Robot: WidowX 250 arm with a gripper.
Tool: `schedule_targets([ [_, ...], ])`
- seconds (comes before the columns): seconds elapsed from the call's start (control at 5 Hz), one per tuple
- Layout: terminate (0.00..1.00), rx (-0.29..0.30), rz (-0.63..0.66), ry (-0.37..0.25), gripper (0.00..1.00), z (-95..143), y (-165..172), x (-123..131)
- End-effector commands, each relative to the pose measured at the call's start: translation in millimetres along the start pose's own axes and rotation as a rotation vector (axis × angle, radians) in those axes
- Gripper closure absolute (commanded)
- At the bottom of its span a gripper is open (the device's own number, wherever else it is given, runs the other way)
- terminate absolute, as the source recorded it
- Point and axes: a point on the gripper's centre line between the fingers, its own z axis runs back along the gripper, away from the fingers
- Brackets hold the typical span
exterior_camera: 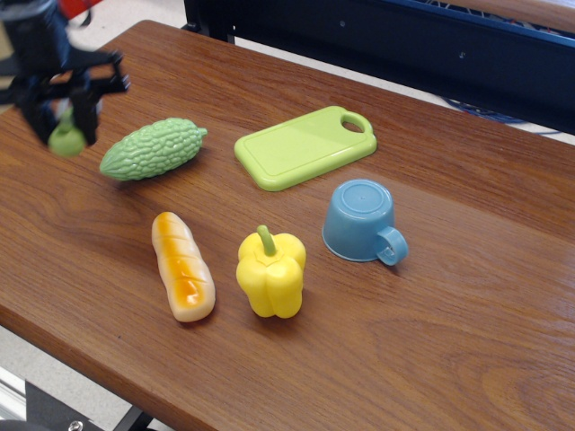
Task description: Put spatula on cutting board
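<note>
My gripper (63,112) hangs in the air at the upper left, above the table and just left of the bumpy green gourd. It is shut on the spatula (66,138); only the lime-green handle end with its hole shows below the fingers, and the blade is hidden inside the gripper. The image there is blurred. The lime-green cutting board (304,146) lies flat at the table's middle back, with its loop handle at the far right corner. Nothing lies on it.
A bumpy green gourd (151,149) lies between the gripper and the board. A bread loaf (182,265) and a yellow pepper (270,273) sit near the front. A blue cup (362,221) stands right of the pepper, in front of the board.
</note>
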Motion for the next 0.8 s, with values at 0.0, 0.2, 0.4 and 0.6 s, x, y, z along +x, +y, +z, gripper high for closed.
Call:
schedule_targets([
  [0.0,0.0,0.052,-0.234,-0.034,1.0,26.4,-66.4,25.5],
  [0.2,0.0,0.03,-0.429,-0.011,1.0,27.4,-79.9,24.9],
  [0.4,0.0,0.017,-0.618,0.038,1.0,21.7,-96.6,31.0],
  [0.6,0.0,-0.002,-0.723,-0.004,1.0,15.3,-111.2,32.5],
])
